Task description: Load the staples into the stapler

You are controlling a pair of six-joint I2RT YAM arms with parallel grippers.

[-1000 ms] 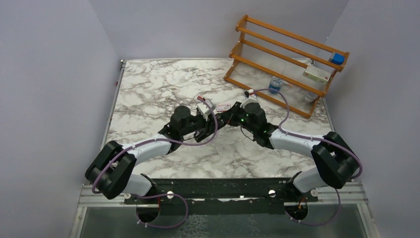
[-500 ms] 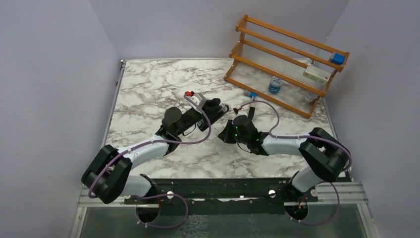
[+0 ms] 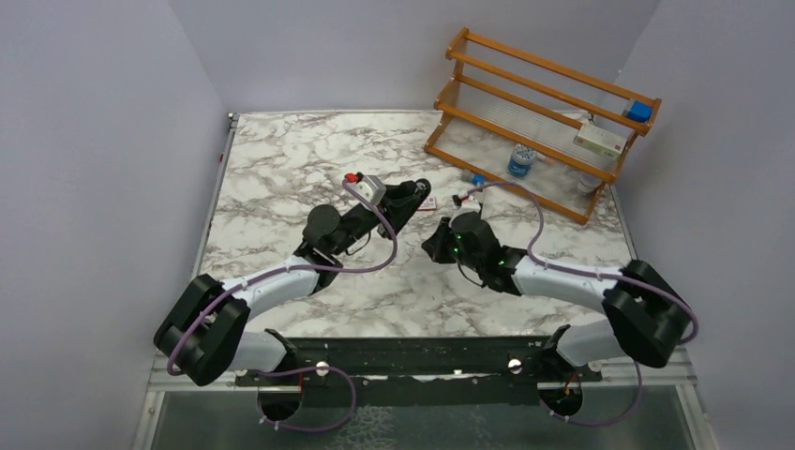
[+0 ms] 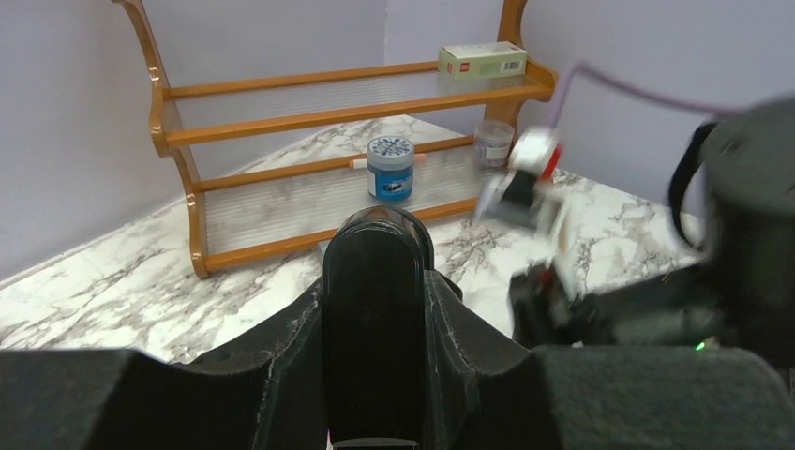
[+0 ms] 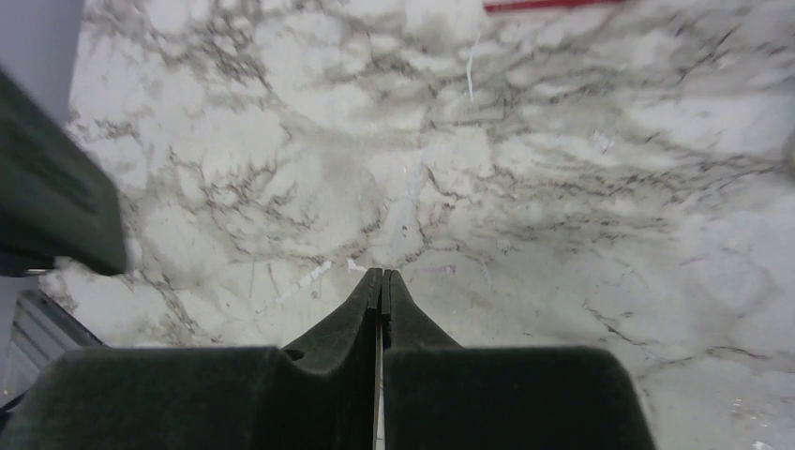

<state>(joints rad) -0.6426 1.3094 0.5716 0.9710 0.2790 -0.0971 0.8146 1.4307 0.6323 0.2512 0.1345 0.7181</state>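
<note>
Left gripper (image 4: 375, 319) clamps the stapler (image 4: 377, 272); staples box (image 3: 427, 202) lies just right; right gripper (image 5: 382, 286) closed, near; wooden rack (image 3: 553, 66) far right.

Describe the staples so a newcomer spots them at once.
On the marble table, find the wooden rack at far right. Just in front of the rack's left end, beside the black stapler, lie the staples: a tiny pink-red box with a white label, smaller than anything nearby.
</note>
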